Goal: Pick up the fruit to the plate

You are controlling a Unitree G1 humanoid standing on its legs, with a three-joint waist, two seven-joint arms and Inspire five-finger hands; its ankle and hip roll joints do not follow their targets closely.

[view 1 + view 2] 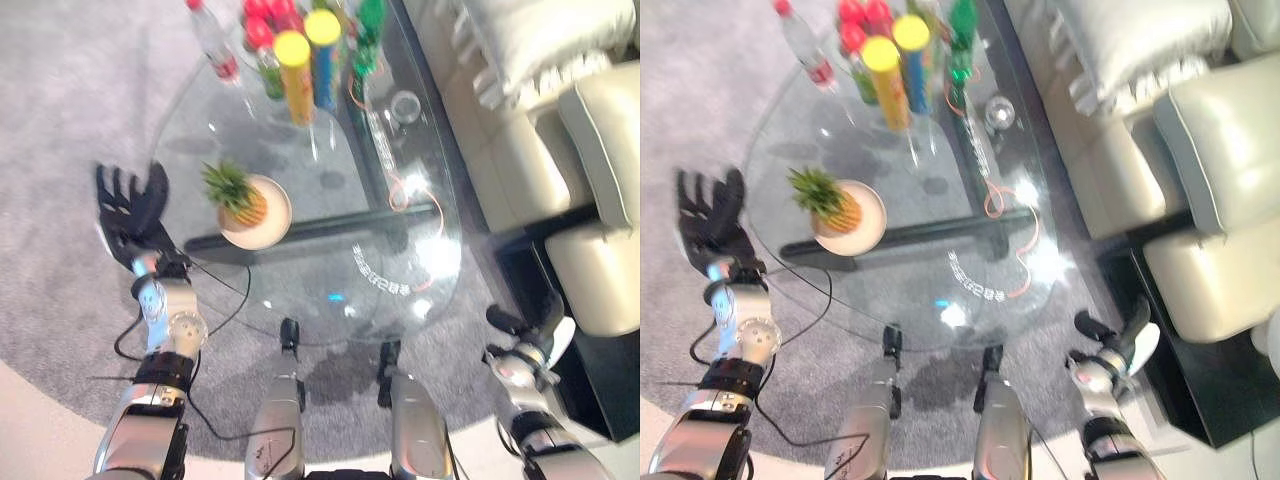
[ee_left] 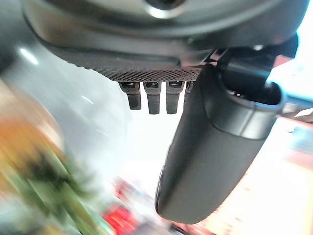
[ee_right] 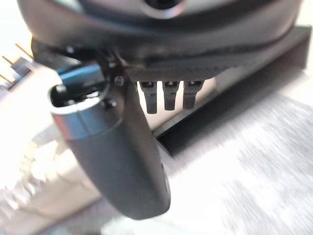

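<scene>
A small pineapple (image 1: 238,196) with a green crown lies on a round cream plate (image 1: 275,225) near the left edge of the oval glass table (image 1: 400,270). My left hand (image 1: 132,215) hovers just left of the table, off its edge, with fingers straight and spread and nothing in it. Low at the right, my right hand (image 1: 525,340) hangs beside the table's near right end, by the sofa. Its fingers are straight and it holds nothing.
At the table's far end stand several bottles and two yellow-lidded tubes (image 1: 295,75), with an upturned glass (image 1: 405,105) beside them. A cream sofa (image 1: 560,150) runs along the right, with a black side table (image 1: 590,390) at its near end. Grey carpet (image 1: 70,120) surrounds the table.
</scene>
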